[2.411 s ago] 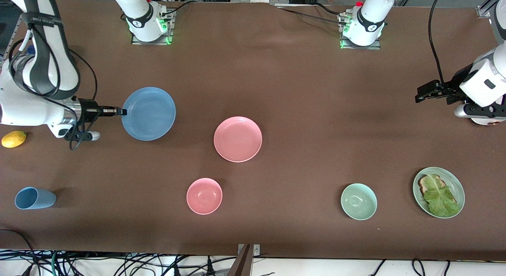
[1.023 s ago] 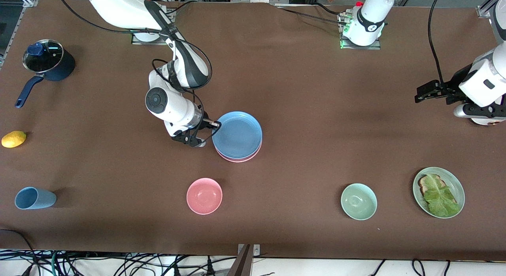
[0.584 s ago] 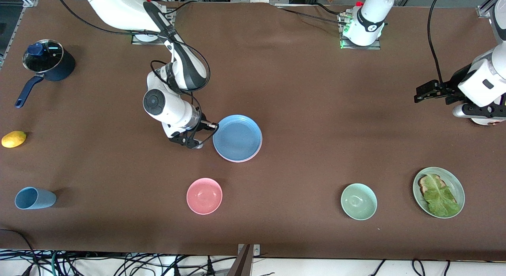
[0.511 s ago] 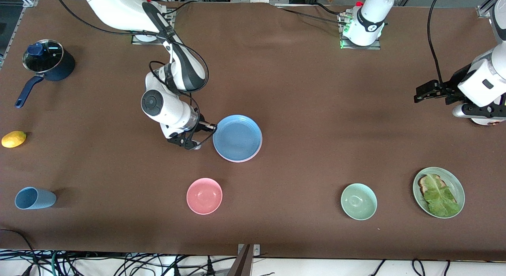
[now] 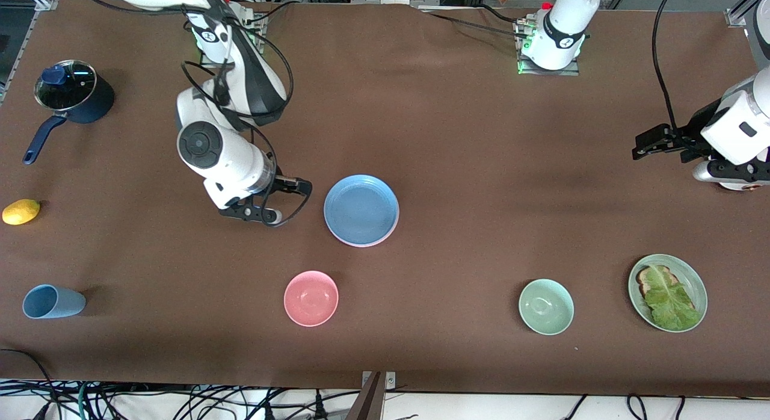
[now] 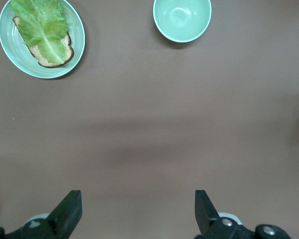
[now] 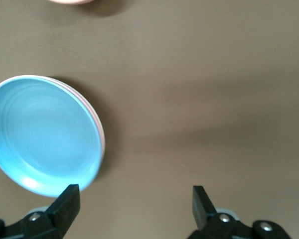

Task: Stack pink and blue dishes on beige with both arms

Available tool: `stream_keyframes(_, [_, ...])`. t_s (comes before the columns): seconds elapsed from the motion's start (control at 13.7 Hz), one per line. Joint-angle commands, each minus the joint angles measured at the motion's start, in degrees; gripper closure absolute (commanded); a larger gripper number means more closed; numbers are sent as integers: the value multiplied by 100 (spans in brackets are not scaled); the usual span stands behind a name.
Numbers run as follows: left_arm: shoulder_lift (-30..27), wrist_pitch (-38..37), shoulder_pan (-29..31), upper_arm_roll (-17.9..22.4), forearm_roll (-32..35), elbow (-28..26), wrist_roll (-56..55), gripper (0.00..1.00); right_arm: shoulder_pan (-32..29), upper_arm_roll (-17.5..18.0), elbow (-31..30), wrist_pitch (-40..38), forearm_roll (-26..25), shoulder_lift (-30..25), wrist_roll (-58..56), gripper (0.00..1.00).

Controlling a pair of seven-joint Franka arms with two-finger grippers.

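The blue plate is seen just left of the front view's centre, stacked on the pink plate, of which only a thin rim shows along the lower edge. The same stack appears in the right wrist view, where the blue plate is empty and a pink edge peeks out at its side. No beige plate is seen in any view.

Lower in the front view, nearer the camera, an empty pink bowl is seen at lower centre-left and an empty pale green bowl at lower right. At the far lower right a pale green plate carries toast covered by a lettuce leaf. A light blue cup lies on its side at the lower left. A dark blue pot with a glass lid is seen at the upper left, and a lemon at the left edge.

The right gripper is held over bare table just beside the stack, clear of it, its wrist bent toward the plates; its jaws are spread wide and nothing is held. The left arm waits at the frame's right edge, its gripper over bare table, jaws likewise wide apart and empty.
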Motion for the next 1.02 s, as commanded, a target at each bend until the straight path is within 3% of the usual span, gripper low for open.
stream_keyframes(0.0, [106,-131,-3,-5,-26,210,22,0,7,-245,465,-1143,-227,-390,-87,0])
stream_keyframes(0.29, [106,-131,-3,-5,-35,210,22,0,-596,-308,853,-2464,-386,-829,-1000,0])
stream_keyframes(0.58, [106,-140,-3,-5,-35,210,22,0,-1564,-273,713,-2536,-465,-1637,-2098,0])
stream_keyframes(0.73, [106,-140,-3,-5,-35,210,22,0,-2022,-273,205,-2510,-474,-2234,-2783,0])
stream_keyframes(0.95, [106,-140,-3,-5,-35,210,22,0,-2050,-499,18,-2518,-518,-2404,-2778,0])
